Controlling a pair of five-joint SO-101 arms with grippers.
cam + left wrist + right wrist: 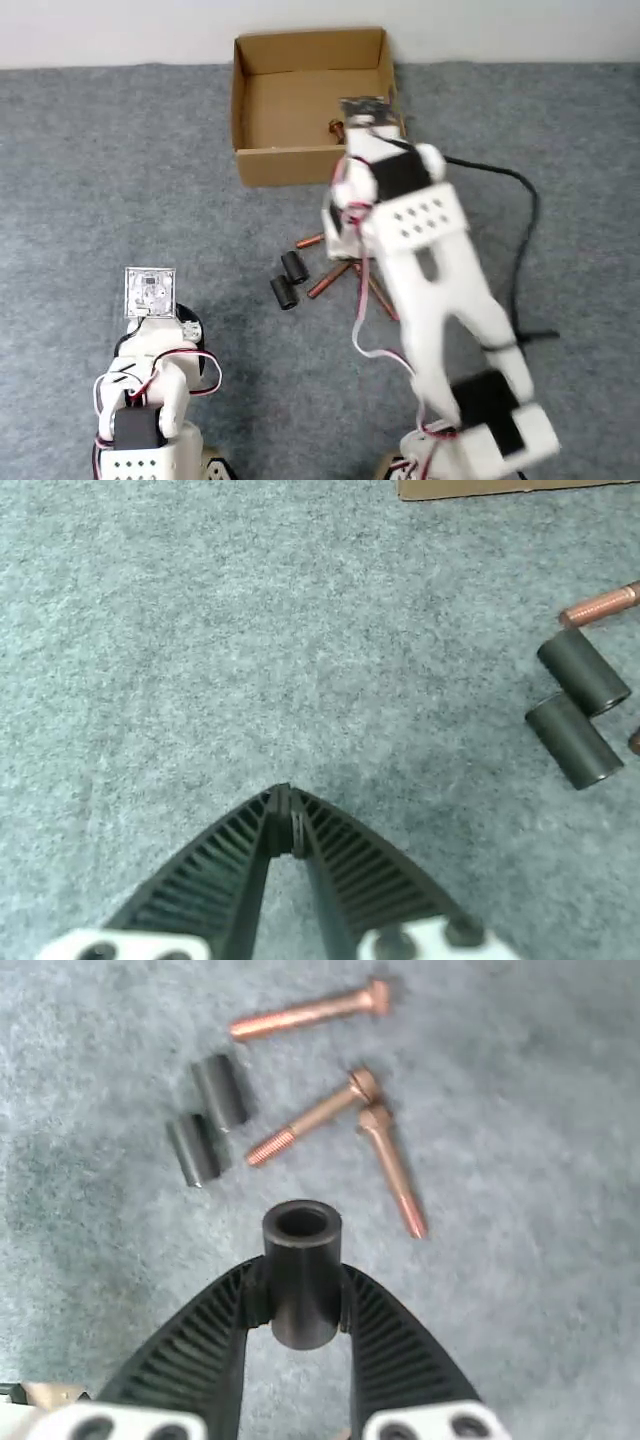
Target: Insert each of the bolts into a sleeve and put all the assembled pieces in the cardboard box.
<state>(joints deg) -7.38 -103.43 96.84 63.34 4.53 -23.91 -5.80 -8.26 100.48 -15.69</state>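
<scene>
We see one sleeve (301,1250) pinched upright between the right fingers (225,1330), its open bore facing the wrist camera, over the desk (120,180) beside the loose parts. Just past it lie two loose sleeves (222,1090) (195,1148), side by side and nearly touching, on the left of the pile. Three bolts (310,1012) (310,1120) (392,1170) lie bare on the desk to their right; two of them meet at their heads. In the high view the right arm (430,270) stretches far over the right of this pile, its wrist by the near right corner of the box (300,165), which stands at the far middle of the desk. The left fingers (230,860) are pressed together and hold nothing, near and left of the loose sleeves.
</scene>
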